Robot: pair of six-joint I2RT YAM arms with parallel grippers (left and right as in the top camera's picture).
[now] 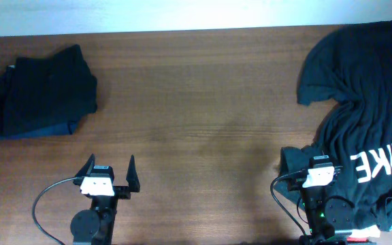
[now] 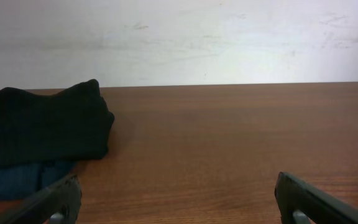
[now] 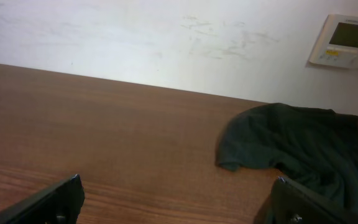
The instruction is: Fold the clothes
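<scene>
The black shorts (image 1: 46, 85) lie folded in a compact pile at the table's far left, on top of a navy-blue folded garment (image 1: 19, 129). They also show in the left wrist view (image 2: 42, 127), with the navy garment (image 2: 11, 180) under them. No waistband lining or white mark shows. My left gripper (image 1: 109, 170) is open and empty near the front edge, well short of the pile; its jaws (image 2: 178, 186) have bare wood between them. My right gripper (image 1: 312, 160) is open and empty at the front right, its jaws (image 3: 179, 186) over the black T-shirt.
A black T-shirt with large white lettering (image 1: 366, 102) lies spread and rumpled over the right end of the table, right beside and partly under my right gripper; its sleeve shows in the right wrist view (image 3: 291, 140). A white wall runs behind the table's far edge, with a thermostat (image 3: 344, 40).
</scene>
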